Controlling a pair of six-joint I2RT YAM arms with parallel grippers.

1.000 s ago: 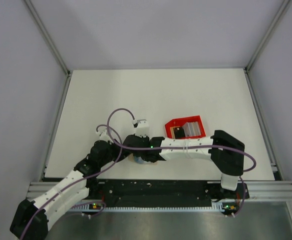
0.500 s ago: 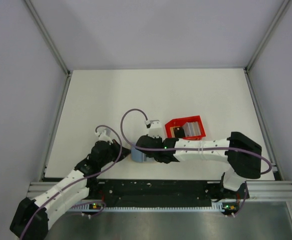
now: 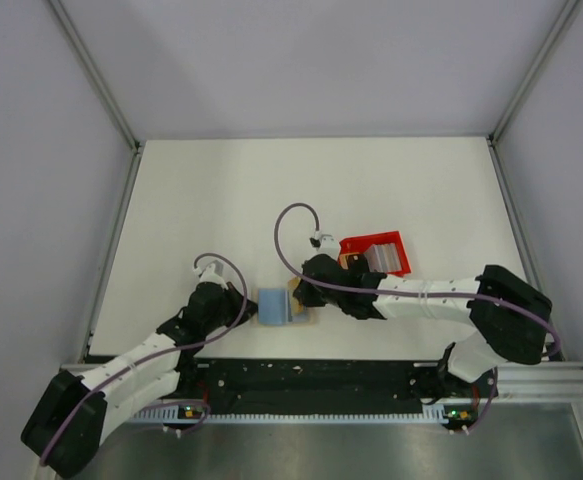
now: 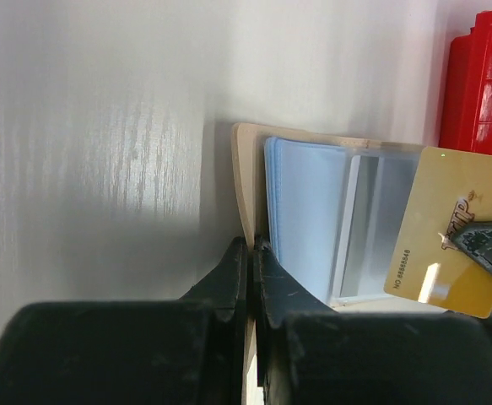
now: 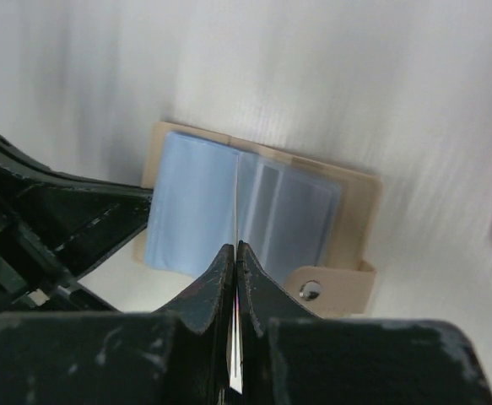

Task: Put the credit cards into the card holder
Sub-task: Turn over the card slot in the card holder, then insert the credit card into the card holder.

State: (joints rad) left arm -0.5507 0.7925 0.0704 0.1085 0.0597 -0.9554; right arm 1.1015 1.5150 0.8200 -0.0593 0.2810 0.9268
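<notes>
Nearest to us, the left gripper (image 4: 251, 250) has its fingers pinched together on the left edge of the soft beige-tan folding card holder (image 4: 250, 169), pinning it open and flat on the white table (image 3: 221, 200). The right gripper (image 5: 235, 253) is clamped on one thin gold-orange plastic credit card (image 4: 444, 232), and most of the card sticks out free.

Here's what it all turns on: the card hangs over the holder's middle, right above the line between the pale blue sleeve stack on the left arm's side and the greyish pockets on the right arm's side; its long side seems to run roughly along that line, though the frame cuts off part of it. So we reckon the right arm does the sliding while the left just holds.

We can't make out where a pocket mouth actually opens, or whether the card's edge touches the sleeves; from the right wrist it's only a thin line, edge-on.

Further back sits the red plastic open-topped tray (image 3: 371, 240), with something silvery and dark inside, too small to call.
</notes>
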